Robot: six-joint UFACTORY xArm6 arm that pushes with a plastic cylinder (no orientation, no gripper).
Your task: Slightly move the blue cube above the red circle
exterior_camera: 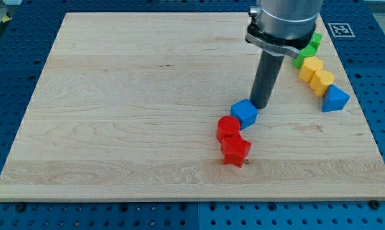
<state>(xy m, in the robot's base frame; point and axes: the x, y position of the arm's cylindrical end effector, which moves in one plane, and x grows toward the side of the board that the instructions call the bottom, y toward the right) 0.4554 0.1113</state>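
A blue cube (pixel 244 113) sits near the middle right of the wooden board (pixel 115 96). A red circle block (pixel 228 128) lies just below and to the left of it, touching it. A red star block (pixel 235 151) lies right below the circle. My tip (pixel 261 105) stands on the board at the blue cube's upper right edge, touching or nearly touching it.
At the view's right edge of the board lie a green block (pixel 308 50), two yellow blocks (pixel 311 66) (pixel 322 81) and a blue triangle block (pixel 334 99), in a diagonal row. The arm's grey body (pixel 285 19) hangs over the board's top right.
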